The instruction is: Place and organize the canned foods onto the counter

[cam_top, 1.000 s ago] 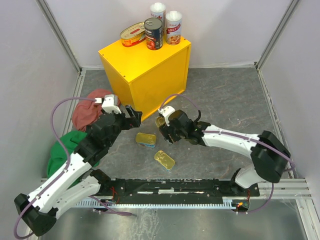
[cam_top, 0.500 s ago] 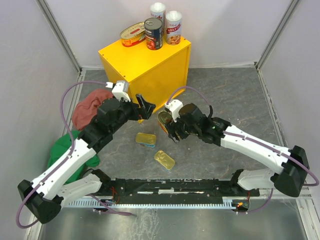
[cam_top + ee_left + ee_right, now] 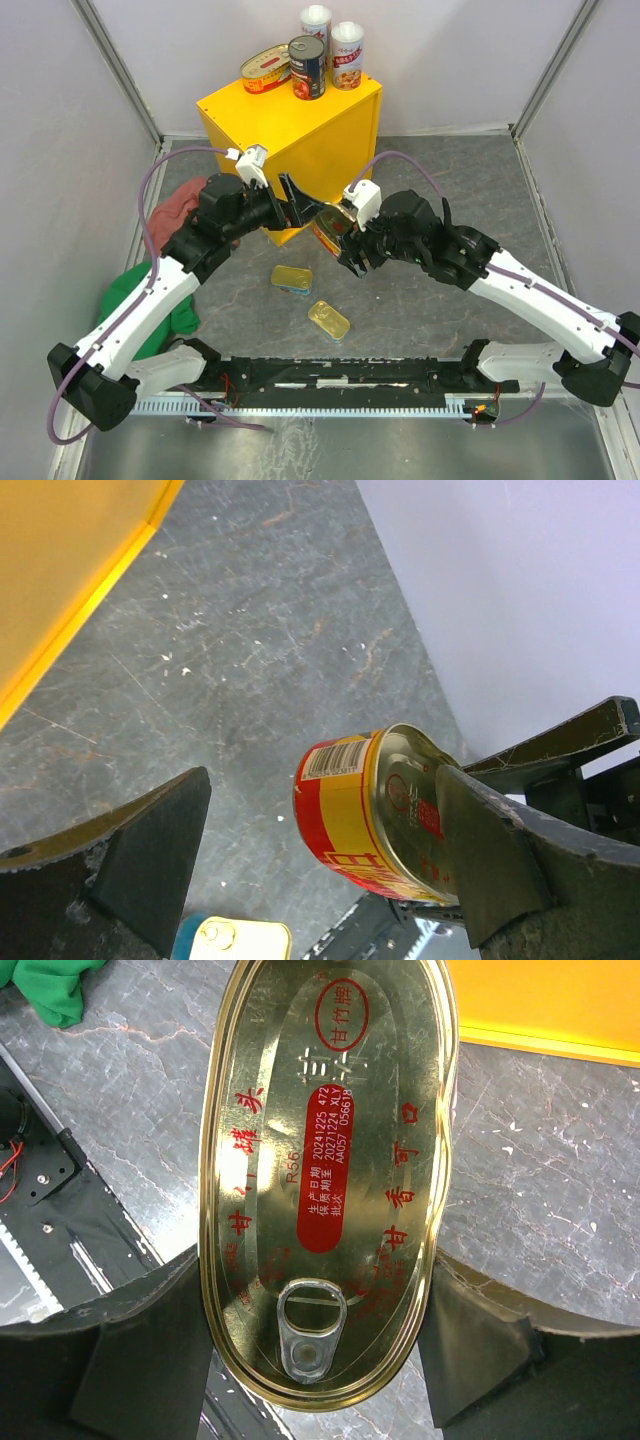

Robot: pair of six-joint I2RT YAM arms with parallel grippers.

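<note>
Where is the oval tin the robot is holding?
Top view, centre: the oval tin is in the right arm's jaws, by the yellow box, just beyond the left arm's open jaws.

Over 1 second the right end effector (image 3: 345,243) has lifted the oval gold tin (image 3: 328,228) off the bench, up beside the yellow counter (image 3: 330,150). The left end effector (image 3: 297,203) has risen and reached in, its fingers spread just short of the tin.

Counter (image 3: 268,122) front bare; cans (image 3: 308,67) crowd rear.
</note>
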